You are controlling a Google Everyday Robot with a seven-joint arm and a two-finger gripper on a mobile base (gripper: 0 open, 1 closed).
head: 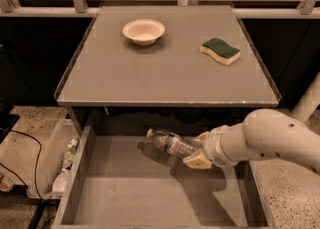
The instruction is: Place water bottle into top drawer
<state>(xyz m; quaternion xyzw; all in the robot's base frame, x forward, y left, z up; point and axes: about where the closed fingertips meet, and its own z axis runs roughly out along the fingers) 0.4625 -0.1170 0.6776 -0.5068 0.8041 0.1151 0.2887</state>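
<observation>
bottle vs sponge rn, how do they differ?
1. The bottle is clear plastic with a white cap. The sponge is opaque, green over yellow.
2. The bottle is held at its base by the gripper, low in the open drawer. The sponge lies free on the table, right rear.
3. The bottle is long and round, the sponge a flat block.

Shared: neither stands upright.

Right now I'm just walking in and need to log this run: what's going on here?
The robot's arm holds the water bottle in its gripper, the bottle lying nearly level with its white cap pointing left, low inside the open top drawer. The bottle is not yet released. On the tabletop above, a white bowl and a green-and-yellow sponge sit apart from the action.
</observation>
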